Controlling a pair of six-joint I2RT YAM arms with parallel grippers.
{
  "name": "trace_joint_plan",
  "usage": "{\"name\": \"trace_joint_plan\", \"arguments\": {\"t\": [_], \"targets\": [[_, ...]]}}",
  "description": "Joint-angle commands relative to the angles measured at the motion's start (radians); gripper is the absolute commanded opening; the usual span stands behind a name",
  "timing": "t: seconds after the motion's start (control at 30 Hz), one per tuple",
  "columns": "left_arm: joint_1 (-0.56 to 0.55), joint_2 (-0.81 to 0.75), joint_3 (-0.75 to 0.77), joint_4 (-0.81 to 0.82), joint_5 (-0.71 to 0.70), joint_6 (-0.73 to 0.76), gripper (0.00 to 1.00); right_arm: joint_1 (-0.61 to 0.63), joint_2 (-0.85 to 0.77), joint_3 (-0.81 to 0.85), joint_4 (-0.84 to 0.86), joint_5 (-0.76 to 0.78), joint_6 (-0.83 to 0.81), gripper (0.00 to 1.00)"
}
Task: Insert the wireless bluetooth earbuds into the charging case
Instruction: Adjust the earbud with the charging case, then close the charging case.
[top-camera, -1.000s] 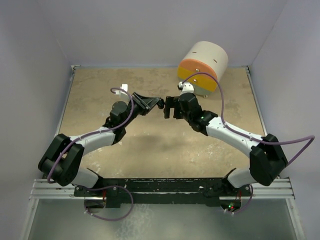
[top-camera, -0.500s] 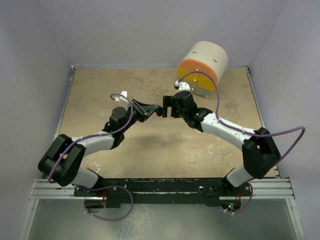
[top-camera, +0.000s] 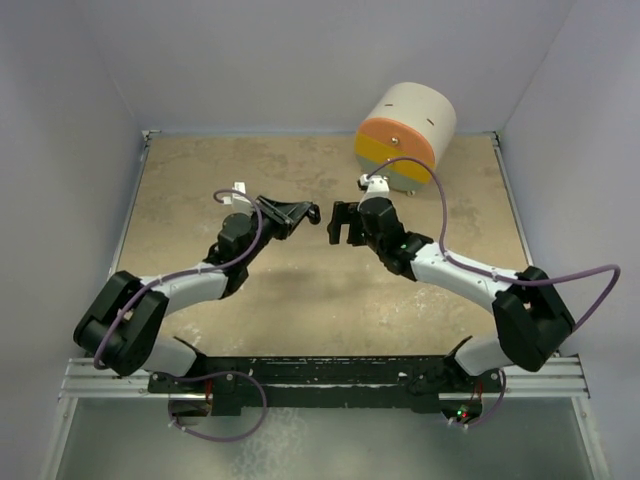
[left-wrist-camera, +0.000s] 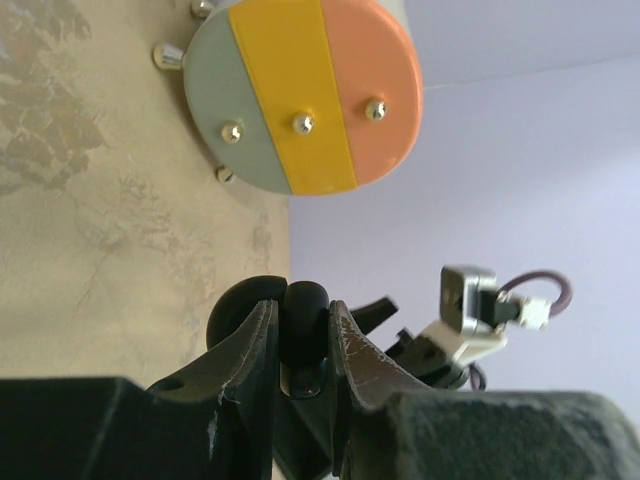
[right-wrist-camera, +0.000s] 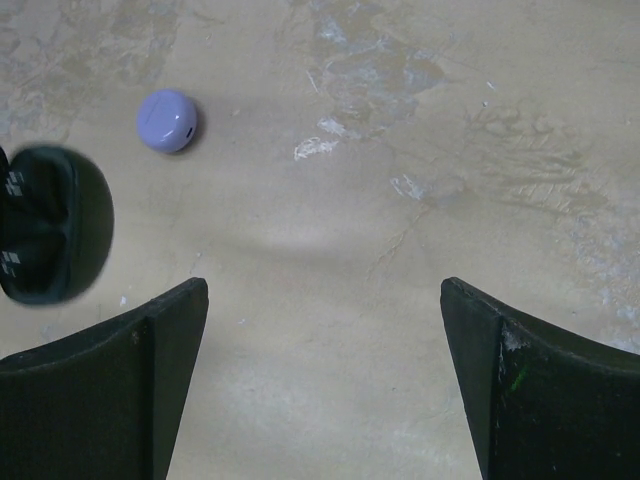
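**Black piece pinched on the left, right fingers spread empty**

Black and rounded, a small piece (left-wrist-camera: 303, 328) sits pressed between the fingers of the left gripper (top-camera: 304, 213), its long side running along them. Whether it is a case or an earbud I cannot tell. The right gripper (top-camera: 338, 222) hangs just apart from it above the table (top-camera: 200, 180), jaws wide with nothing between them. The held piece lies to that gripper's left. Its fingers look down at the table rather than at the piece, so meeting it would likely call for a turn.

No stemmed earbud is clear in any view. Only the right wrist view shows a lavender puck (right-wrist-camera: 167, 120), probably a case, lying on the table near a dark blur (right-wrist-camera: 45, 225) too soft to name. The overhead view does not show the puck.
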Motion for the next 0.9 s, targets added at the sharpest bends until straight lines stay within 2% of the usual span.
{"name": "trace_joint_plan", "arguments": {"t": [0.0,0.17,0.43,0.6,0.87], "targets": [[0.004,0.036,0.089,0.081,-0.093,-0.080,0.00,0.000,-0.072,-0.083,0.183,-0.017,-0.022,1.00],[0.001,0.121,0.109,0.144,-0.131,-0.175,0.00,0.009,-0.076,-0.127,0.295,-0.055,-0.044,1.00],[-0.042,0.235,0.124,0.235,-0.136,-0.241,0.00,0.018,0.032,-0.089,0.411,-0.074,-0.040,1.00],[-0.052,0.251,0.121,0.272,-0.135,-0.271,0.00,0.019,0.121,-0.038,0.400,-0.072,-0.019,1.00],[-0.060,0.195,0.061,0.232,-0.115,-0.280,0.00,0.018,0.141,-0.016,0.370,0.010,0.008,1.00]]}}
